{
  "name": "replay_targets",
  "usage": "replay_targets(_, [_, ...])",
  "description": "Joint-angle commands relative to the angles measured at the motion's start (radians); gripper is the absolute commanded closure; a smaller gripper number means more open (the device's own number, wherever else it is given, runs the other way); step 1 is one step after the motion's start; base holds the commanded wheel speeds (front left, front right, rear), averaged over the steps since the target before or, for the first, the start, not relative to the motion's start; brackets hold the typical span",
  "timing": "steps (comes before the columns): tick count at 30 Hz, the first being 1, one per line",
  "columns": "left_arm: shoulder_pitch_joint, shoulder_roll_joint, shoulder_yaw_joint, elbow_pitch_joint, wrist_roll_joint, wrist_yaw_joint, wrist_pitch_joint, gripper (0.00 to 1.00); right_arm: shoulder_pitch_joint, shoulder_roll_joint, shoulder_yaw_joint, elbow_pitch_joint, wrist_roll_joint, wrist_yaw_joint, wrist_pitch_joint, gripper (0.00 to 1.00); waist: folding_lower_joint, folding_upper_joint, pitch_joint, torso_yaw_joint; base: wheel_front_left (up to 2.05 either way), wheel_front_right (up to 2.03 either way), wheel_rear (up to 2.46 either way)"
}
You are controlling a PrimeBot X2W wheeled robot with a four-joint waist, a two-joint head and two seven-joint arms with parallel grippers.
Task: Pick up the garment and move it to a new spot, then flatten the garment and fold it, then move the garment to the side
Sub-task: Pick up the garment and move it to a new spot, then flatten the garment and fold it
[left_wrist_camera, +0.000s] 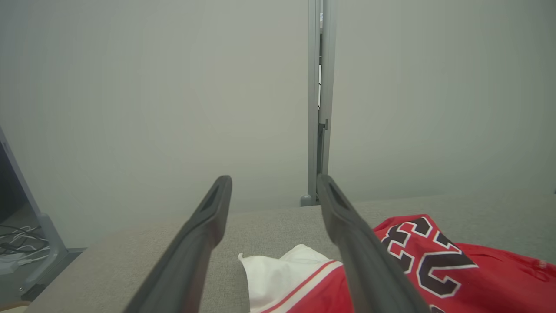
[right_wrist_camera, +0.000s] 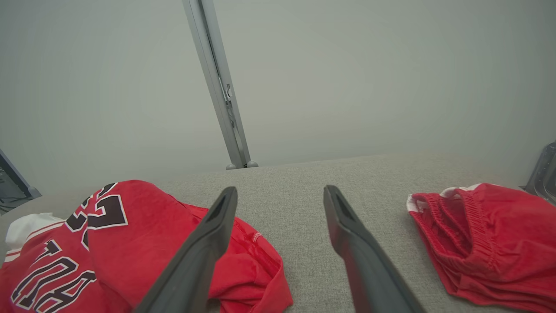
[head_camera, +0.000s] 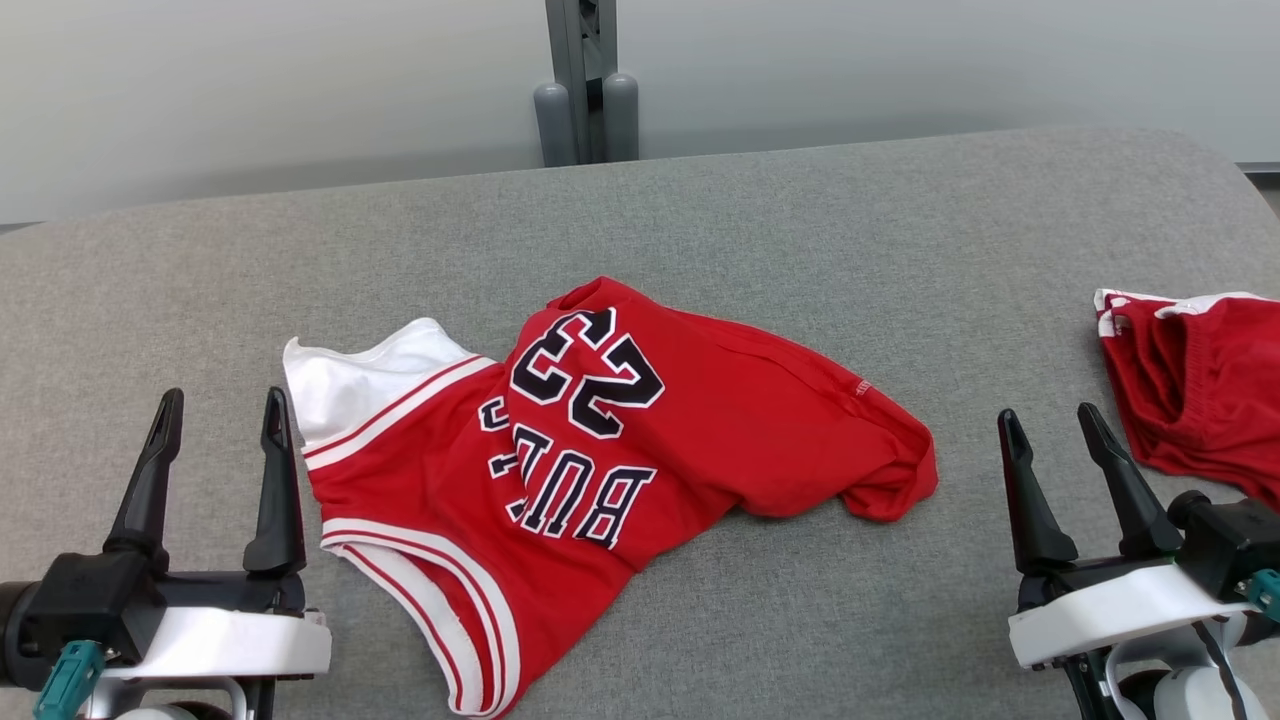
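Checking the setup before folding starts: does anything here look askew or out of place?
Yes. The jersey lies crumpled in the middle, folded over itself, white inside showing at its left end, fabric bunched at its right. Red shorts sit rumpled at the right edge.

Red shorts (head_camera: 1200,400) run off the right edge; jersey (head_camera: 740,430) lettering partly hidden

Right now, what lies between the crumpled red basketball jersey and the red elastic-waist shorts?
Bare grey tabletop between jersey and shorts, with the open right claw poised over that gap, clearest in the right wrist view.
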Motion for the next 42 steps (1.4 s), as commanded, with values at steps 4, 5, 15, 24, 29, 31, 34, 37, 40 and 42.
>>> replay_targets(4, [0.002, 0.001, -0.004, -0.003, -0.005, 0.004, 0.007, 0.0, 0.008, -0.007, 0.0, -0.011, 0.005, 0.0, 0.008, 0.0, 0.0, 0.0, -0.004, 0.0, 0.0, 0.0, 0.0])
replay_targets(5, [0.003, 0.0, -0.005, -0.003, -0.006, 0.004, 0.008, 0.0, 0.008, -0.007, 0.0, -0.012, 0.005, 0.0, 0.007, 0.0, 0.0, 0.0, -0.004, 0.0, 0.0, 0.0, 0.0])
replay_targets(15, [-0.018, -0.009, -0.023, 0.003, -0.007, -0.004, 0.005, 0.0, -0.019, -0.007, -0.024, -0.023, 0.0, 0.0, 0.021, 0.0, 0.0, 0.0, 0.001, 0.014, 0.0, 0.0, 0.0])
replay_targets(24, [-0.075, -0.032, -0.052, 0.024, -0.011, -0.032, -0.014, 0.0, -0.174, -0.059, -0.046, 0.064, -0.022, 0.0, 0.096, 0.0, 0.0, 0.0, 0.056, 0.093, 0.0, 0.0, 0.0])
replay_targets(29, [-0.134, -0.052, -0.073, 0.05, -0.008, -0.062, -0.028, 0.0, -0.322, -0.137, 0.045, 0.211, -0.004, 0.0, 0.142, 0.0, 0.0, 0.0, 0.133, 0.156, 0.0, 0.0, 0.0])
replay_targets(31, [-0.161, -0.061, -0.083, 0.062, -0.004, -0.075, -0.034, 0.0, -0.377, -0.163, 0.094, 0.275, 0.004, 0.0, 0.157, 0.0, 0.0, 0.0, 0.162, 0.182, 0.0, 0.0, 0.0])
replay_targets(34, [-0.194, -0.083, -0.098, 0.084, -0.001, -0.092, -0.041, 0.0, -0.455, -0.193, 0.166, 0.367, 0.021, 0.0, 0.167, 0.0, 0.0, 0.0, 0.198, 0.219, 0.0, 0.0, 0.0])
replay_targets(37, [-0.223, -0.101, -0.103, 0.111, -0.001, -0.109, -0.049, 0.0, -0.516, -0.209, 0.241, 0.452, 0.042, 0.0, 0.167, 0.0, 0.0, 0.0, 0.222, 0.248, 0.0, 0.0, 0.0])
replay_targets(40, [-0.241, -0.115, -0.104, 0.136, 0.001, -0.123, -0.053, 0.0, -0.569, -0.215, 0.308, 0.536, 0.068, 0.0, 0.177, 0.0, 0.0, 0.0, 0.238, 0.265, 0.0, 0.0, 0.0])
replay_targets(42, [-0.251, -0.122, -0.102, 0.15, 0.003, -0.133, -0.055, 0.0, -0.594, -0.22, 0.344, 0.593, 0.089, 0.0, 0.195, 0.0, 0.0, 0.0, 0.243, 0.272, 0.0, 0.0, 0.0])
